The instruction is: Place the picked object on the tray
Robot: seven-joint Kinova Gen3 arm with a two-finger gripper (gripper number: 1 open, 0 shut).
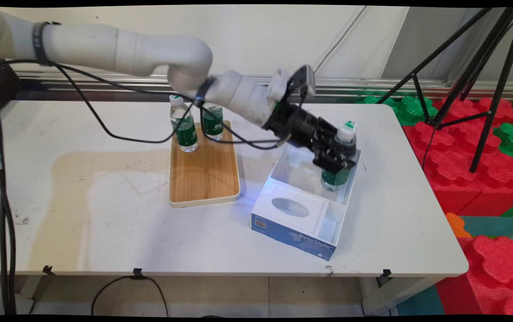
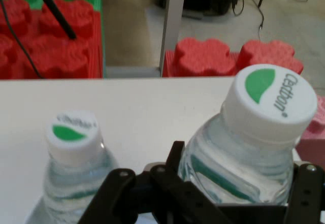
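My gripper (image 1: 334,156) is shut on a clear water bottle (image 1: 345,139) with a white cap and green label. The bottle leans slightly, and its lower end is inside the far part of an open box (image 1: 303,214) with blue sides and a white inside. In the hand view the held bottle (image 2: 254,132) fills the right side between my fingers (image 2: 175,158). A second, similar bottle (image 2: 71,142) stands close on its left. In the main view I cannot tell that second bottle apart from the held one.
A wooden tray (image 1: 205,172) lies left of the box, with two more bottles (image 1: 184,127) (image 1: 213,123) at its far end. The box's near part holds a white insert with an oval hole (image 1: 290,207). Red and green foam blocks (image 1: 475,152) and a black tripod (image 1: 484,76) stand beyond the table's right edge.
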